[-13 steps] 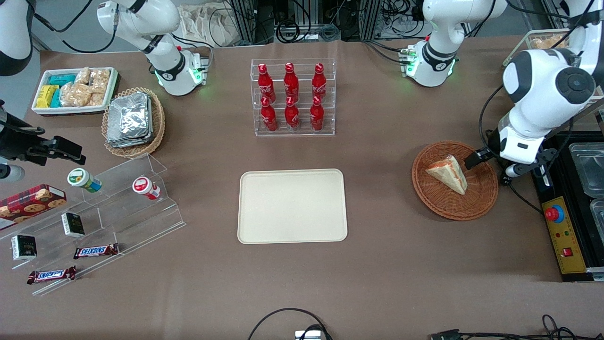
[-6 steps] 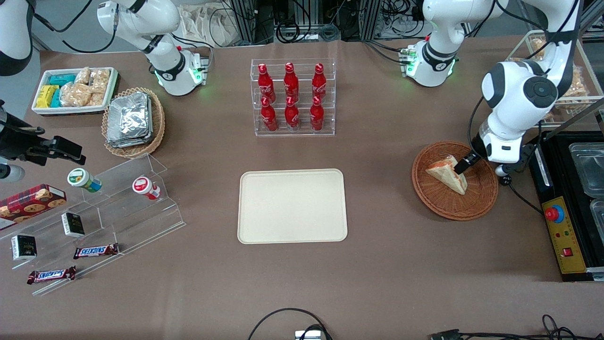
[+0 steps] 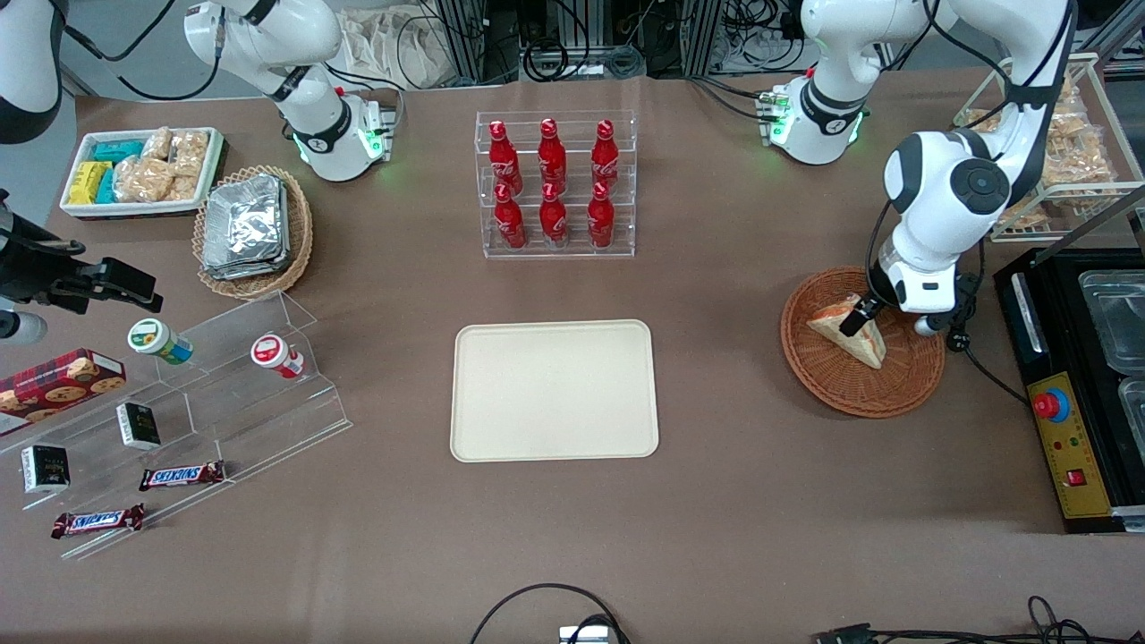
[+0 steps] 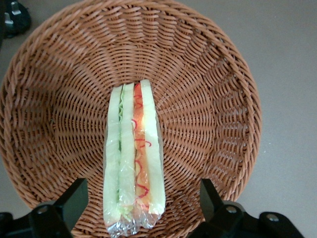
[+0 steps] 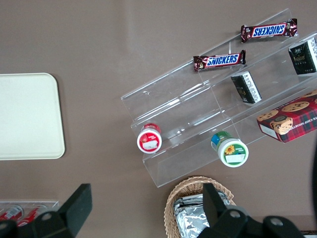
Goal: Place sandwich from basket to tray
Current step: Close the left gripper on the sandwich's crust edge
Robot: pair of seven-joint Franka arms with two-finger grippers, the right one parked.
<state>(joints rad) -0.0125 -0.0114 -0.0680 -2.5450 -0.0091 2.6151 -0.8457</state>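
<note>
The sandwich (image 3: 848,334), a plastic-wrapped white-bread wedge with red-orange and green filling, lies in the reddish-brown wicker basket (image 3: 859,394) toward the working arm's end of the table. In the left wrist view the sandwich (image 4: 132,158) stands on edge in the basket (image 4: 213,99). My left gripper (image 3: 860,315) hangs just above the sandwich. It is open, with one finger on each side of the sandwich's end (image 4: 141,194), not touching it. The cream-beige tray (image 3: 555,390) lies bare in the middle of the table, also in the right wrist view (image 5: 27,116).
A clear rack of red bottles (image 3: 555,183) stands farther from the front camera than the tray. A black box with a red button (image 3: 1069,429) lies beside the basket. A wire rack of snack bags (image 3: 1064,152) stands above it. Acrylic steps with snacks (image 3: 179,402) lie toward the parked arm's end.
My left gripper has come down over the sandwich. The sandwich has not moved.
</note>
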